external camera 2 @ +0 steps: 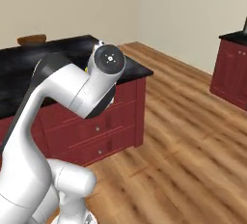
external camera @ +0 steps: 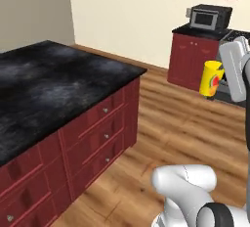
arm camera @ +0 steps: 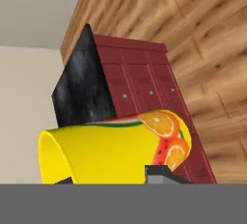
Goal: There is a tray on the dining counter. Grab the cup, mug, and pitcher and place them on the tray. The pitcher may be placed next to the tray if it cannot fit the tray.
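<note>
Hand point(arm camera: 157, 177) was closed on the yellow cup point(external camera: 211, 78), carried above the wood floor beside the dining counter point(external camera: 44, 84); I judged it best kept upright and slow till the tray appeared.

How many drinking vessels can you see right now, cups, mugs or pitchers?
1. Just the yellow cup, held off the floor in the gripper, out past the end of the dining counter. The mug and pitcher may be beyond these views.

The yellow cup point(external camera: 211, 78), fruit print on its side, hangs upright in the air above the wood floor, well apart from the black marbled dining counter point(external camera: 49, 84).
</note>
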Controlling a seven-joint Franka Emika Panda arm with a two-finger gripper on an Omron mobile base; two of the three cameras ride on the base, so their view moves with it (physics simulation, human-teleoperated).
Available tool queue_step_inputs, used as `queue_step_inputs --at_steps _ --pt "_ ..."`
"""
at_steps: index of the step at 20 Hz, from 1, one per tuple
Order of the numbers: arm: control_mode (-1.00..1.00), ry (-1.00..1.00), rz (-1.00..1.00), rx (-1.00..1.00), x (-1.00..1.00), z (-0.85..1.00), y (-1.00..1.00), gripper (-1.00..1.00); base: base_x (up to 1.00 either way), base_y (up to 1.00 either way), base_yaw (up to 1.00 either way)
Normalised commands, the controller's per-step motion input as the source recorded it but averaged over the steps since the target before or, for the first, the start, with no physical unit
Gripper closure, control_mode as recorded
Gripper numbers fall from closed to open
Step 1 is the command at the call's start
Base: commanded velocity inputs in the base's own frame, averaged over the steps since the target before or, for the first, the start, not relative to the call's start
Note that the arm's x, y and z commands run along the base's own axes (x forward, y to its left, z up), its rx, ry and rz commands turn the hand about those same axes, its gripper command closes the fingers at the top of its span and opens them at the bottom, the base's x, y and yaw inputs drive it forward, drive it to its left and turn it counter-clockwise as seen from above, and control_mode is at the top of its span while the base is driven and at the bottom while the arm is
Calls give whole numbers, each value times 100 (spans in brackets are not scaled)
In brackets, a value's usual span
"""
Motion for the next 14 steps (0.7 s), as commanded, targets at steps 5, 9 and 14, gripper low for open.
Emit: queue_step_inputs --at_steps 5,9,14 --pt "100 0 0 0 0 0 0 100 36 0 66" --pt "100 0 0 0 0 0 0 100 21 0 67" --pt "100 0 0 0 0 0 0 100 21 0 66"
